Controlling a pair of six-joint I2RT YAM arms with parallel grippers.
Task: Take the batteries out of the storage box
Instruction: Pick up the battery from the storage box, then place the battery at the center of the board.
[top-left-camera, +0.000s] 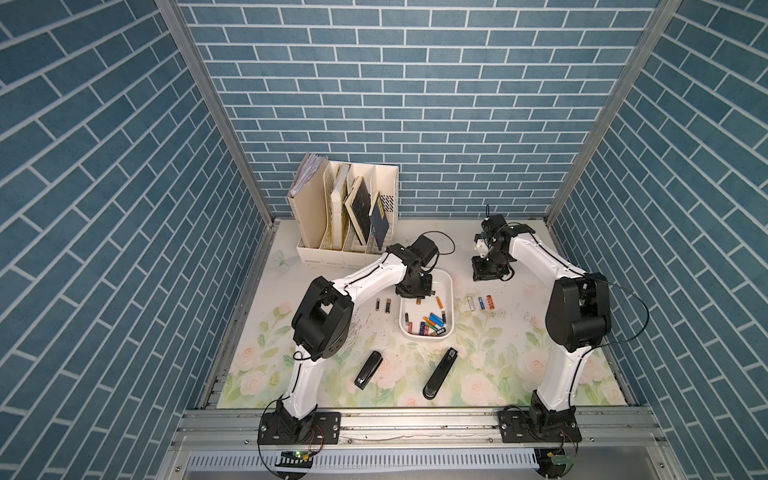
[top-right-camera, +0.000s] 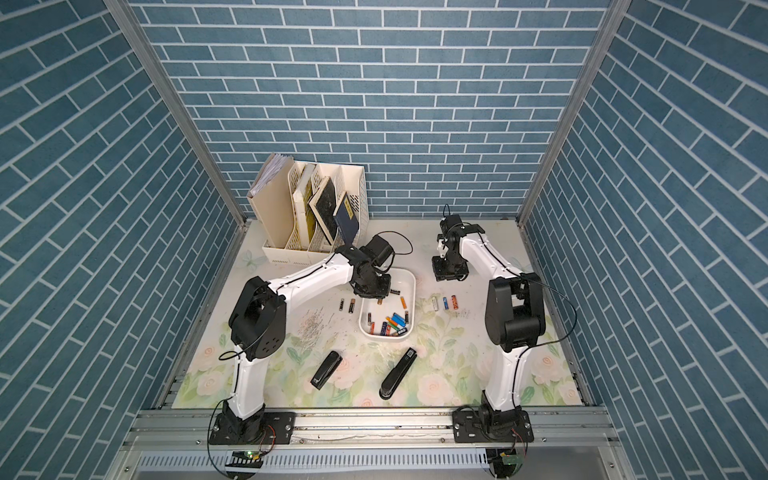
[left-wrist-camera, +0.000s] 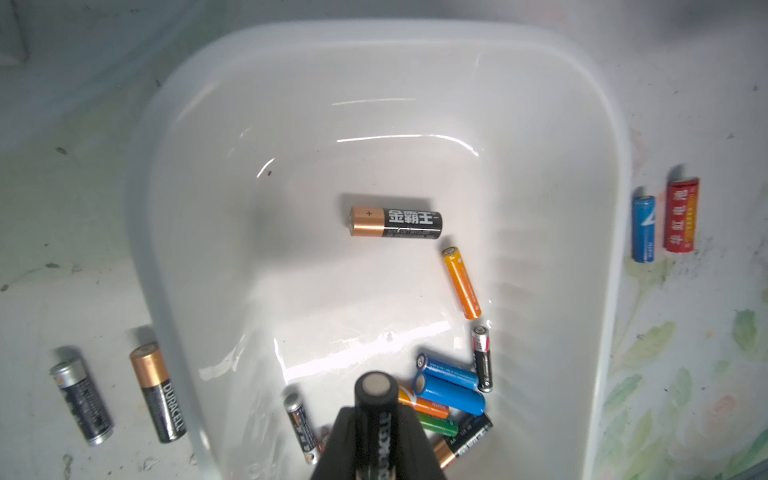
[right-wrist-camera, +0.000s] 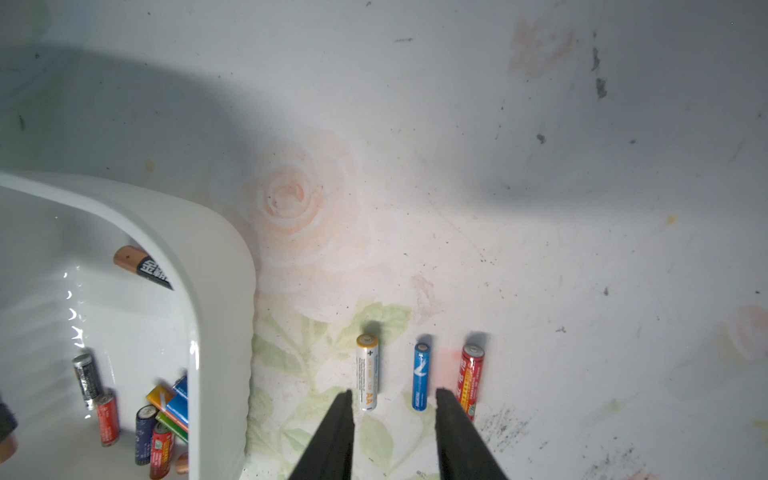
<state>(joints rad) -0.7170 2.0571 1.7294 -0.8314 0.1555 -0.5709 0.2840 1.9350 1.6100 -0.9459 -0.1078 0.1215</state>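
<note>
- left jaws closed tight on a black battery (left-wrist-camera: 374, 419), gripped by its sides with one flat end showing clear of the grip; it is held over the storage box (top-left-camera: 440, 286), above the box floor.
- judged step: carrying this battery out. the side grip suits a round body that would roll if pinched by the ends.
- two batteries (top-left-camera: 382, 305) lie side by side on the worktop (top-left-camera: 519, 353) just beside the box wall on the left arm's side, probably the drop row.
- right jaws stand narrowly parted and empty, hovering over the worktop near three more batteries (right-wrist-camera: 420, 376) set in a row on the other side of the box.
- inside the box: a gold-and-black battery (left-wrist-camera: 395, 222) and an orange one (left-wrist-camera: 461, 282) lie alone; the rest sit in a heap (top-left-camera: 430, 326) at the near end, some overlapping, so a single pick there looks awkward.
- in the way: the box wall, and the laid-out rows, easily knocked.
- two staplers (top-left-camera: 368, 370) (top-left-camera: 440, 373) and a file organizer (top-left-camera: 349, 216) sit well apart.
</note>
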